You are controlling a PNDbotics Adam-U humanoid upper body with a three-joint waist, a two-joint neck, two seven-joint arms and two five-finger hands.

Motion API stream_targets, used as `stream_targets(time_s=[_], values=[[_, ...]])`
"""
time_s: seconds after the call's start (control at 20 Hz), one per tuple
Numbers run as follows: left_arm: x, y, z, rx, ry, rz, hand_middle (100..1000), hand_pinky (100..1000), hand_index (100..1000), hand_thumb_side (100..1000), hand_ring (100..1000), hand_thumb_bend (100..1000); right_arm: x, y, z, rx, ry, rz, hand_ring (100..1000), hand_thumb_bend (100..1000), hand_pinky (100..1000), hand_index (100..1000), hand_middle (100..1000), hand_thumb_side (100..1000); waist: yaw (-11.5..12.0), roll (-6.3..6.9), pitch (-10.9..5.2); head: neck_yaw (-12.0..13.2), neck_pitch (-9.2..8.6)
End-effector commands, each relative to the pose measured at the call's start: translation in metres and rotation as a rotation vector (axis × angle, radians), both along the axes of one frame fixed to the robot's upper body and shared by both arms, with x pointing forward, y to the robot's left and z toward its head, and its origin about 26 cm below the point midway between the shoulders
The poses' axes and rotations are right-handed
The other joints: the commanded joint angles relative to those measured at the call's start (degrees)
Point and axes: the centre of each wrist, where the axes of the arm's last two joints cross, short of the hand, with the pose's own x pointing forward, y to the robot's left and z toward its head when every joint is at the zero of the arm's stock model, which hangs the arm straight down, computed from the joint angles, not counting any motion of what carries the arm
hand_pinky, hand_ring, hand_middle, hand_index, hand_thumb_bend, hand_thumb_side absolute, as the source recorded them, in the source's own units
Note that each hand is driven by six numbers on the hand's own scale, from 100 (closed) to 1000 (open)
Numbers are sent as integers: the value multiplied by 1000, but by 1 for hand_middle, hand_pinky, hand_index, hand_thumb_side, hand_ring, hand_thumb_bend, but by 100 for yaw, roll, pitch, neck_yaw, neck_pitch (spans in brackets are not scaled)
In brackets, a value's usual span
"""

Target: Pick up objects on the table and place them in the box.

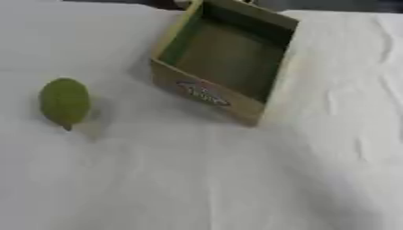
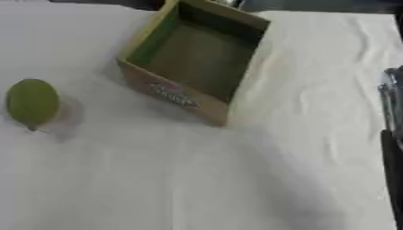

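A green oval fruit [image 1: 64, 102] with a small stem end lies on the white cloth at the left, by itself. An open cardboard box [image 1: 206, 95] with a printed label on its near wall stands askew at the upper middle. Its inside looks bare and greenish. A dark, partly silver piece of my right hand or arm [image 2: 391, 117] shows only at the right edge of the right eye view, well away from both the box and the fruit. My left hand is out of sight.
A white cloth [image 1: 197, 179] covers the table, with wrinkles on its right side [image 1: 354, 103]. The table's far edge runs just behind the box, dark beyond it.
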Motion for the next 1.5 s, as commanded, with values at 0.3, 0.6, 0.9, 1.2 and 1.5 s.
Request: stream_targets(time_s=[0.3,0.6,0.9,1.2,1.5], values=[[-23,31,-1,473,255,282,760,759,865,262,775,100,-7,-5,11,-52,-29,-27,766,100,826,727,549,491,13,115,-75,-81,67],[-22,50,-14,843,483,426,835,894,929,243,866,100,-8,-6,10,-64,-24,-31,768,100,827,728,549,492,7,161,-61,-78,24],[-19,51,-21,1152,650,385,831,913,924,292,880,100,-8,-6,9,-73,-18,-31,769,100,828,728,549,492,1,179,-59,-62,-18],[-15,43,-17,1293,714,234,832,910,920,456,883,100,-8,-5,9,-74,-14,-28,771,100,829,728,549,495,-19,177,-58,-16,-18],[-10,35,-6,1341,723,122,835,904,929,475,884,100,-7,-5,8,-76,-9,-24,772,100,830,728,548,495,-42,173,-58,40,0]])
